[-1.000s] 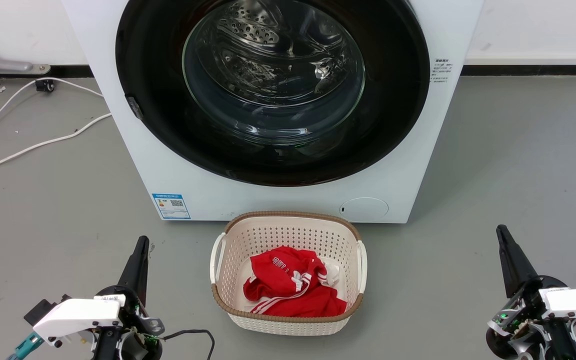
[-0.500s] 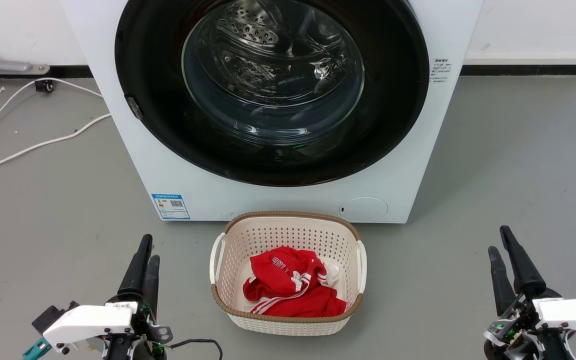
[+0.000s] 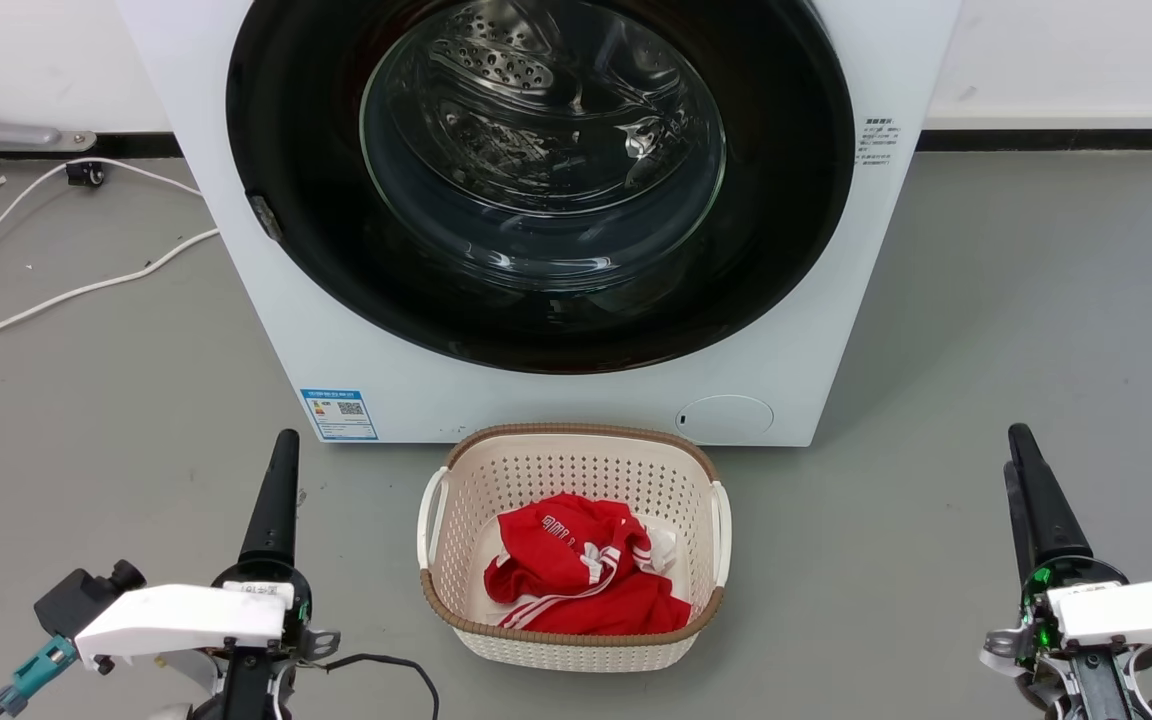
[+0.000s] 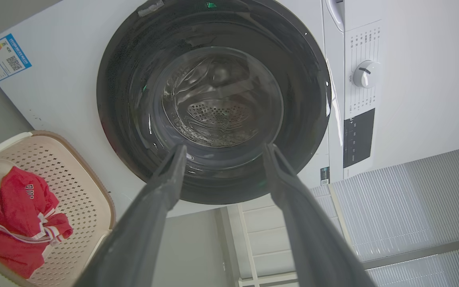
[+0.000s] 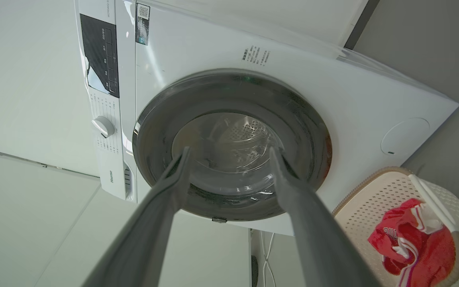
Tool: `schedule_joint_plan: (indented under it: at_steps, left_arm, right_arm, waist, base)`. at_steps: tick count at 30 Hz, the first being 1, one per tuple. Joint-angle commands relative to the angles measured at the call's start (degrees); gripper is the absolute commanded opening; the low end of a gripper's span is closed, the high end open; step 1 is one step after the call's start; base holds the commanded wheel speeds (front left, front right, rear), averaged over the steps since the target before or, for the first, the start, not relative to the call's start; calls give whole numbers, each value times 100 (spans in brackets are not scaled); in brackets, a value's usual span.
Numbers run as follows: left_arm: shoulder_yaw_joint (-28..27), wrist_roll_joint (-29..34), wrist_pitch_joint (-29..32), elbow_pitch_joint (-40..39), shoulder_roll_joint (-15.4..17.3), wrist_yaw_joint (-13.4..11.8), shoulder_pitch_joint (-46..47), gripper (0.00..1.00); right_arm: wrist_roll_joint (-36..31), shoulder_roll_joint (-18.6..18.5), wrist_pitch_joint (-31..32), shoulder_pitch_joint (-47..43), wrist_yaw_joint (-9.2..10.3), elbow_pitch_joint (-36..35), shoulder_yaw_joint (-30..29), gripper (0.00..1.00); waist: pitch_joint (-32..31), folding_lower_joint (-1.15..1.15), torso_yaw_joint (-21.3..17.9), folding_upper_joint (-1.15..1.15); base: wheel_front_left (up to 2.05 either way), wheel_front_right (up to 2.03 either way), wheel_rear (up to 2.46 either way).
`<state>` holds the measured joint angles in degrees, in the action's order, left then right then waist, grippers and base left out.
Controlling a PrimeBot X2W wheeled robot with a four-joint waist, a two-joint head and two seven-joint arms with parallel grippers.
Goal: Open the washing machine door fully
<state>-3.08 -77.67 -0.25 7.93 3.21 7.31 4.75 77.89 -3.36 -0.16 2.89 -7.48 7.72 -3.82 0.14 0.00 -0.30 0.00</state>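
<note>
The left hand (image 3: 285, 440) and the right hand (image 3: 1014, 445) are held open, and nothing is gripped. Between them, a basket (image 3: 576, 432) with red clothes (image 3: 576, 580) is seen on the floor. Ahead of both hands, well apart from them, the washing machine door (image 3: 541, 170) is shut flat against the washing machine (image 3: 536, 405).

Cream perforated basket (image 3: 576, 465) on grey floor (image 3: 986, 300), red garment (image 3: 576, 580) inside; white cable (image 3: 86, 288) at left
</note>
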Motion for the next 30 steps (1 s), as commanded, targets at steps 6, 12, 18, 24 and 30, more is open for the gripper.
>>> schedule_joint_plan:
  at_steps: [6,12,18,24,30]
  left_arm:
    - [55,966,-174,-344,13,12,65,100]
    - [121,1782,-297,-464,13,13,-3,100]
    - [179,2503,-415,-545,14,14,-53,100]
    - [206,3174,-523,-563,23,15,-86,100]
    - [235,3661,-609,-549,21,-13,-117,100]
  right_arm:
    - [-1189,-2,-178,-7,-1,-477,129,100]
    - [-2263,3,-302,-107,-1,-619,274,100]
    - [-3158,8,-415,-167,-1,-626,355,100]
    - [-3854,12,-425,-200,-2,-632,399,100]
    - [-4252,16,-388,-234,-1,-674,414,100]
  waist:
    - [-9,0,-14,0]
    - [-23,0,-27,0]
    - [-31,0,-34,0]
    - [-34,0,-35,0]
    - [-40,0,-42,0]
  base:
    - [0,0,0]
    - [0,0,0]
    - [0,0,0]
    - [0,0,0]
    - [0,0,0]
